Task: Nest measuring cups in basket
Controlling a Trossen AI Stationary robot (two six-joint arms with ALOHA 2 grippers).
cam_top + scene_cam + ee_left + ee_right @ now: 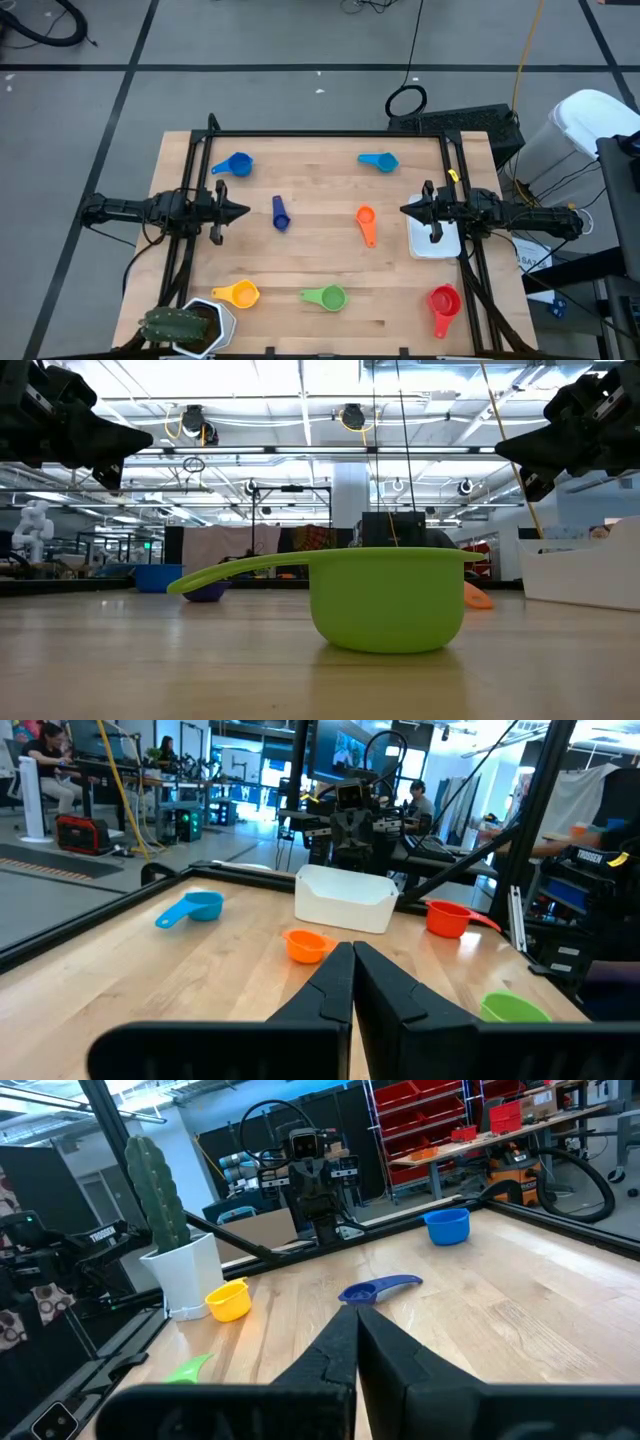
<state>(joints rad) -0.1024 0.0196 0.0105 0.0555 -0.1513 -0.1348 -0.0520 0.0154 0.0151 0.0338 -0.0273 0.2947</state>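
Measuring cups: seven lie scattered on the counter (320, 235), none in the basket (447, 245).
Far row: blue cup (234, 165), light blue cup (379, 160).
Middle: dark blue cup (280, 213), orange cup (366, 223).
Near row: yellow cup (238, 294), green cup (327, 297), red cup (443, 305).
Basket: at the right edge, under my right end effector (404, 210).
My end effectors: left end effector (246, 210) and the right both fully closed, holding nothing, above the counter.

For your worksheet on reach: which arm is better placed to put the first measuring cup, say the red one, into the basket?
Probably the right. Its shut gripper hovers beside the basket, with the red cup near that side. The left gripper, also shut, waits across the table.
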